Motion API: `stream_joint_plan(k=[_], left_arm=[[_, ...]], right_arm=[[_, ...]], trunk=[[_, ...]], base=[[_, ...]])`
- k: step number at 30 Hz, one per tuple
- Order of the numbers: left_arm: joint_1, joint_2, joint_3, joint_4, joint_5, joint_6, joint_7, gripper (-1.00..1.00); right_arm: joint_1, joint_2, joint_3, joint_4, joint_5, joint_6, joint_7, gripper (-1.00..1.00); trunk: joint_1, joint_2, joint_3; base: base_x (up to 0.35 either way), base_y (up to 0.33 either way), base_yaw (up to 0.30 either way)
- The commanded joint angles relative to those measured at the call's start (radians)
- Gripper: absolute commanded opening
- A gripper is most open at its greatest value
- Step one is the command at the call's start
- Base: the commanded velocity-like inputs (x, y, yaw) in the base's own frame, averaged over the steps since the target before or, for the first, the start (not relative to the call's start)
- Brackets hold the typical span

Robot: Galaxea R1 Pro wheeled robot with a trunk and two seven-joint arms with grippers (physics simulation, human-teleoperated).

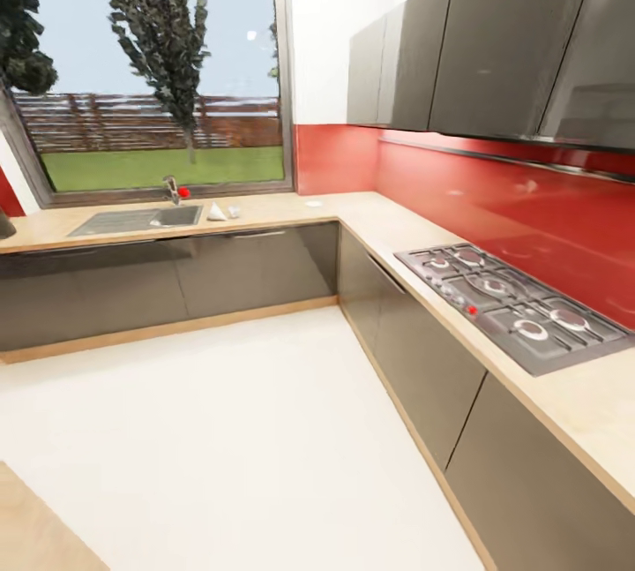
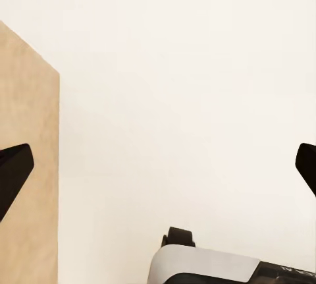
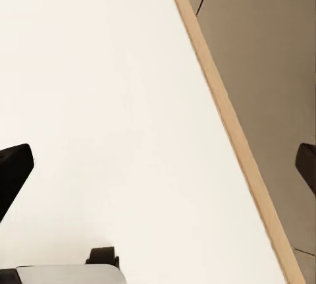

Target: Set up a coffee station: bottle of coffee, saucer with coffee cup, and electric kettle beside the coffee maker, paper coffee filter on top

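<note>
The pale floor spreads before me, and the L-shaped counter wraps the corner under the window, carrying the hob and steel sink. Just beside the sink lie the paper coffee filter and something tiny and white (too small to tell). My left claw and right claw gape wide over the floor, holding nothing.

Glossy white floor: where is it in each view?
Head: glossy white floor fills the centre and bottom, edged by the light-wood plinth strip under the dark-grey cabinets.
Left wrist: most of the picture, beside a light-wood slab.
Right wrist: the wide pale area meeting that plinth strip.
Shared landmark: that plinth strip.
</note>
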Motion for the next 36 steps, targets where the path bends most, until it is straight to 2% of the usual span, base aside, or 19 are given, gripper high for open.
stream_joint_plan(k=[1,29,36], left_arm=[[-0.001,0.0,-0.001,0.001,0.006,-0.003,0.0,1.0],[-0.001,0.0,-0.001,0.001,0.006,-0.003,0.0,1.0],[-0.001,0.0,-0.001,0.001,0.006,-0.003,0.0,1.0]], right_arm=[[0.0,0.001,-0.003,0.0,0.005,-0.002,0.0,1.0],[0.0,0.001,-0.002,0.0,0.005,-0.002,0.0,1.0],[0.0,0.001,-0.001,0.0,0.005,-0.003,0.0,1.0]], trunk=[[0.001,-0.002,-0.002],[0.001,-0.002,-0.002],[0.001,-0.002,-0.002]], base=[[0.339,0.046,0.119],[0.339,0.004,0.009],[0.339,0.0,0.195]])
